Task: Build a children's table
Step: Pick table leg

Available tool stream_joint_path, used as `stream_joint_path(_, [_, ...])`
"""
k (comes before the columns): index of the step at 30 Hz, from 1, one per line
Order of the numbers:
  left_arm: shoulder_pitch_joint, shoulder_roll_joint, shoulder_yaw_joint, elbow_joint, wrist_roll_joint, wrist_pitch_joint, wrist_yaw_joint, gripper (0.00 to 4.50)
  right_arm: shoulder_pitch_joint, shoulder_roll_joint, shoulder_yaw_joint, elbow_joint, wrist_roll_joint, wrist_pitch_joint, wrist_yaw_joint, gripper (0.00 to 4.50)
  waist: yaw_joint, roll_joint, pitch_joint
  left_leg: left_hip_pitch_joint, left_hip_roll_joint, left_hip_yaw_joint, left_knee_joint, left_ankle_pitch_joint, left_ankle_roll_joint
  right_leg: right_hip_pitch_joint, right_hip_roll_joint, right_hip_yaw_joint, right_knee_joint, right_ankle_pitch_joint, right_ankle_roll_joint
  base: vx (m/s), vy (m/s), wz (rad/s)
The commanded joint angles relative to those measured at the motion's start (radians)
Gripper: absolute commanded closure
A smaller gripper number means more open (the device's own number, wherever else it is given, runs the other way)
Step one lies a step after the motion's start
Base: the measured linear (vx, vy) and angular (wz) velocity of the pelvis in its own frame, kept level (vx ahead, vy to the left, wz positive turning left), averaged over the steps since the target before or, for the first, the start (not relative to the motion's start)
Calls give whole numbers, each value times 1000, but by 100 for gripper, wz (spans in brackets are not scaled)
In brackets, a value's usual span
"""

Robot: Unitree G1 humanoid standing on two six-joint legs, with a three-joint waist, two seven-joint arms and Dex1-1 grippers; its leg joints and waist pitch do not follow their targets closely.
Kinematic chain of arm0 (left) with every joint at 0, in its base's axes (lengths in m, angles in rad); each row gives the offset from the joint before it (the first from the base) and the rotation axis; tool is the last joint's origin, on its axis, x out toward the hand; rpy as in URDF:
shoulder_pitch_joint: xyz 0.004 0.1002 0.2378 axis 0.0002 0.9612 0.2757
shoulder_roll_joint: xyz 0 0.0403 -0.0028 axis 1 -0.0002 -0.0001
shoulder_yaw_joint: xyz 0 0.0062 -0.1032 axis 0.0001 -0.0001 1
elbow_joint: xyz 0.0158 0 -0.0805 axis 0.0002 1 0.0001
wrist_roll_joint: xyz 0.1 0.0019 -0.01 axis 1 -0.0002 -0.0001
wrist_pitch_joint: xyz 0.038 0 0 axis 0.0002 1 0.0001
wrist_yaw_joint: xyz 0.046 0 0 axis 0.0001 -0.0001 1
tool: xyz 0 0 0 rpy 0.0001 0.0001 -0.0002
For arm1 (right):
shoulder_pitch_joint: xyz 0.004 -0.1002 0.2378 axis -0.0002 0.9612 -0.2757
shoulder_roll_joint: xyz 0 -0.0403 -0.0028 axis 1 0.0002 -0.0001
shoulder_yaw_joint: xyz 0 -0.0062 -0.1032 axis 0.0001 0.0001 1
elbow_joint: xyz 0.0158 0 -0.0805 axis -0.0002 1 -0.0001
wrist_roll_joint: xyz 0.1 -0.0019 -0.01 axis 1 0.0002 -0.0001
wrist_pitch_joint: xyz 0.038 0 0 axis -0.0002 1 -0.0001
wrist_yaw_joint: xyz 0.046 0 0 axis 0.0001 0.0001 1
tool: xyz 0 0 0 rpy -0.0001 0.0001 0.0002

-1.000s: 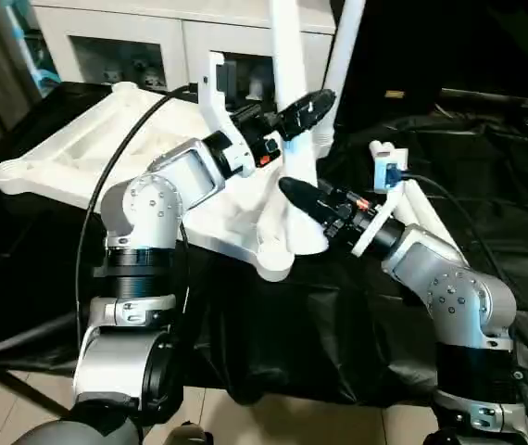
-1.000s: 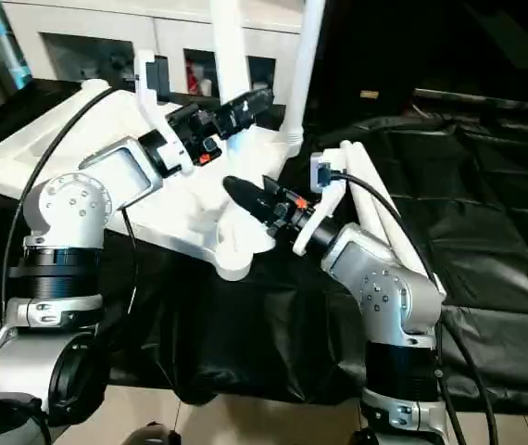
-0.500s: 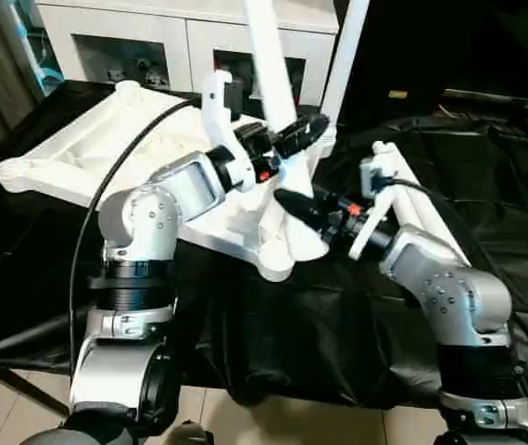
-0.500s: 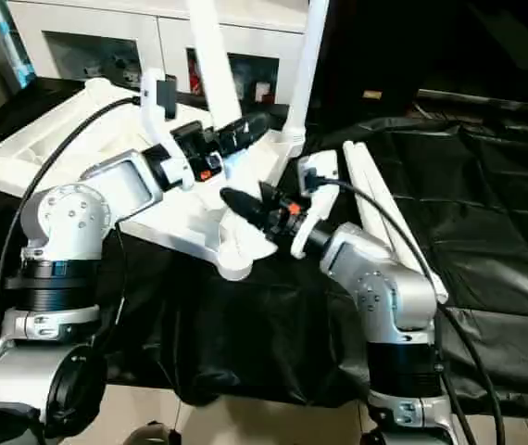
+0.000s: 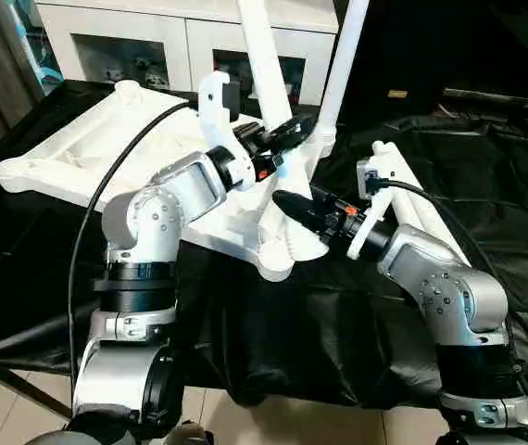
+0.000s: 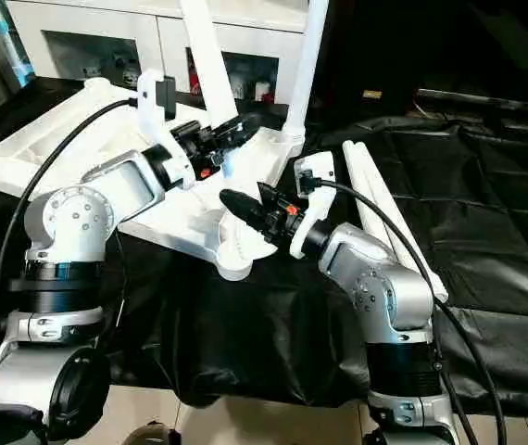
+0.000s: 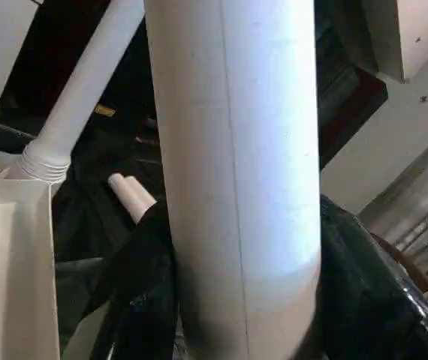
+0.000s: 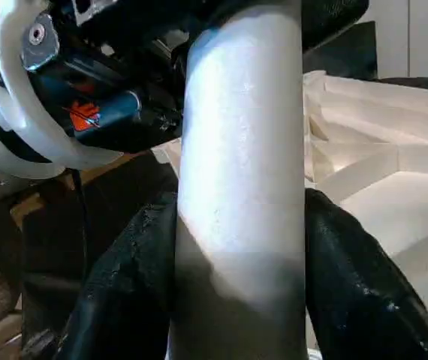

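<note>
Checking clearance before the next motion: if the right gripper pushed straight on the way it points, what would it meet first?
The right gripper already straddles the near upright leg; just beyond lies the left gripper, probably the ribbed tabletop after, though depth is unclear.

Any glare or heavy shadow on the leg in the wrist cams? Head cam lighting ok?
Left wrist view: leg evenly lit, no glare, slightly dimmer low down. Right wrist view: leg bright up top, deep shadow between the black fingers. Left eye view: tabletop bright with ribs readable; black cloth shows a mild sheen on its folds.
</note>
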Motion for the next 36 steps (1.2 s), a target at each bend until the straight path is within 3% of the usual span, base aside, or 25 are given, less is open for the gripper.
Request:
stream_joint_path(1, [5,-4,-6,-12,-6,13,8,221,-16,-10,6,-2,5,-16,-2,259,-2,-7,-80,14,22,-17,-58,-88,5,53,-79,53,-80,-55,-140,0,0,0])
stream_joint_path(6, [4,-2,-9,-13,-18,14,-12,255,-29,-11,15,3,-11,-55,4,259,-4,-6,-80,12,22,-17,-57,-82,3,53,-78,53,-79,-42,-142,0,0,0])
stream_joint_path(7, [3,16,-29,-9,-17,2,-63,257,-38,-10,5,15,9,-51,19,224,-4,3,-82,13,21,-18,-56,-86,4,52,-78,53,-79,-42,-142,0,0,0])
stream_joint_path(8, [2,24,-36,-7,-18,-1,-80,259,-41,-11,2,19,19,-41,24,189,-5,0,-81,13,21,-18,-57,-88,5,52,-77,53,-81,-43,-141,0,0,0])
stream_joint_path(11, [-8,86,-89,-2,-27,-5,-229,259,-50,-67,4,20,47,0,92,183,-4,2,-86,14,21,-18,-56,-68,10,54,-74,52,-73,-5,-146,0,0,0])
stream_joint_path(12, [-12,107,-108,2,-24,-8,-274,261,-54,-87,4,22,51,9,110,156,-3,2,-87,14,22,-18,-54,-55,13,54,-73,52,-70,20,-150,0,0,0])
stream_joint_path(14, [-21,160,-150,6,-28,-6,-383,262,-58,-151,11,19,74,47,179,145,-2,1,-87,12,19,-16,-51,-39,24,54,-70,52,-65,66,-165,0,0,0])
stream_joint_path(18, [-52,216,-188,29,-36,0,-503,262,-55,-255,29,1,132,133,313,145,1,-2,-86,12,20,-15,-51,-56,30,58,-73,51,-66,46,-173,0,0,0])
stream_joint_path(22, [-81,221,-176,46,-65,4,-554,262,-51,-303,62,-10,155,169,370,145,1,-5,-85,10,22,-15,-49,-66,21,58,-78,50,-67,17,-187,0,0,0])
stream_joint_path(25, [-91,214,-169,30,-95,14,-578,262,-50,-299,81,-15,170,181,379,145,1,-16,-85,6,21,-14,-47,-54,29,59,-79,50,-66,13,-197,0,0,0])
stream_joint_path(29, [-89,210,-175,17,-108,17,-601,262,-54,-288,99,-10,172,181,378,145,2,-11,-86,8,23,-14,-46,-43,34,55,-79,50,-63,14,-204,0,0,0])
stream_joint_path(31, [-75,210,-195,4,-99,13,-621,262,-62,-273,98,1,174,181,377,173,2,-17,-86,8,23,-13,-46,-43,35,55,-80,50,-64,15,-204,0,0,0])
stream_joint_path(36, [-64,217,-204,-9,-107,14,-638,262,-73,-270,96,13,172,172,373,213,3,-17,-86,8,24,-13,-47,-44,31,54,-80,50,-64,2,-191,0,0,0])
